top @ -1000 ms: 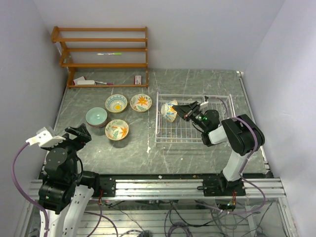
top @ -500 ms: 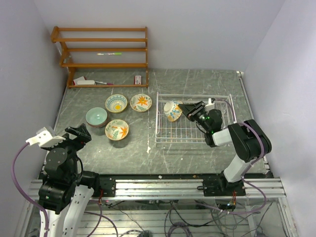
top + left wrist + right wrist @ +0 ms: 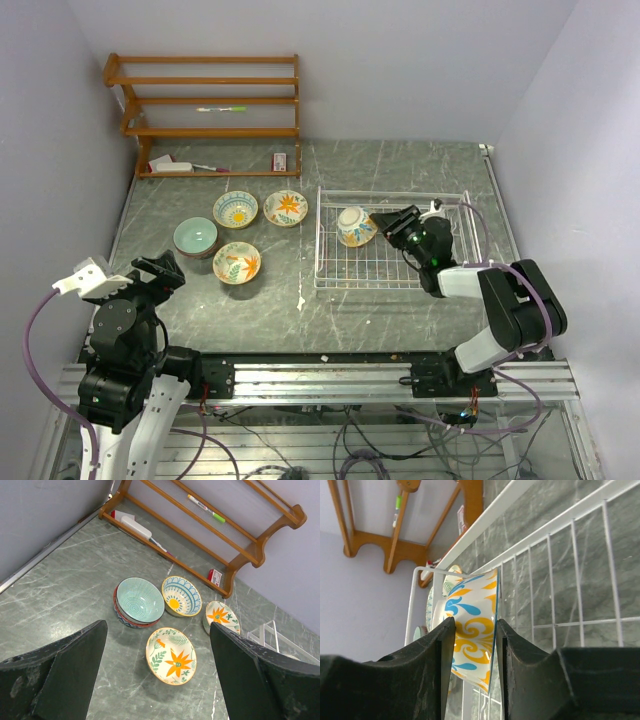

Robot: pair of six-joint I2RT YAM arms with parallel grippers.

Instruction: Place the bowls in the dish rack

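bowls [image 3: 237, 262]: 5 tbl [image 3: 400, 165] | 1 dish rack [image 3: 360, 286], in r gripper [image 3: 474, 625]

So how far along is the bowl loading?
Done: nothing released in the dish rack yet. In hand: right jaws letting go of a patterned bowl, tilted inside the rack's far-left corner. To go, on the table: teal bowl nested in a reddish bowl, blue-ringed bowl, two orange-flower bowls. Left jaws open, empty.

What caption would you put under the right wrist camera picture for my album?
Right hand letting go of a yellow-and-blue patterned bowl on edge inside the white wire dish rack.
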